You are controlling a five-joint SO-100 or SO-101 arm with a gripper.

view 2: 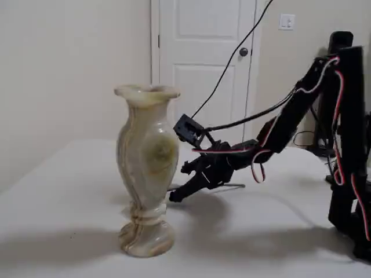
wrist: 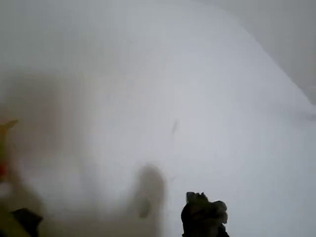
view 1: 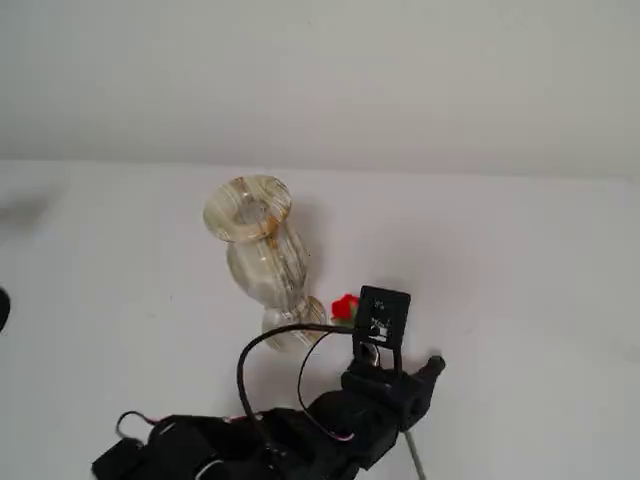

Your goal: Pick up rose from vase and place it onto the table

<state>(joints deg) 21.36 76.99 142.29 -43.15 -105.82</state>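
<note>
The cream marbled vase (view 1: 252, 235) stands upright and empty on the white table (view 1: 520, 280). In the side fixed view it (view 2: 145, 174) is in front of my gripper (view 2: 175, 196). The gripper is low, just beside the vase's foot, and looks shut on the rose's stem, holding it nearly level close over the table. The red rosebud (view 1: 345, 307) pokes out left of the wrist camera mount (view 1: 383, 315). The thin stem (view 1: 412, 452) runs back under the arm and shows in the side fixed view (view 2: 235, 186). The wrist view shows a dark fingertip (wrist: 205, 217) and a red blur at the left edge.
The black arm (view 1: 330, 430) and its cables fill the bottom of a fixed view. Its base post (view 2: 348, 145) stands at the right in the other fixed view. A white door (view 2: 203, 58) is behind the table. A dark object (view 1: 3, 310) touches the left edge.
</note>
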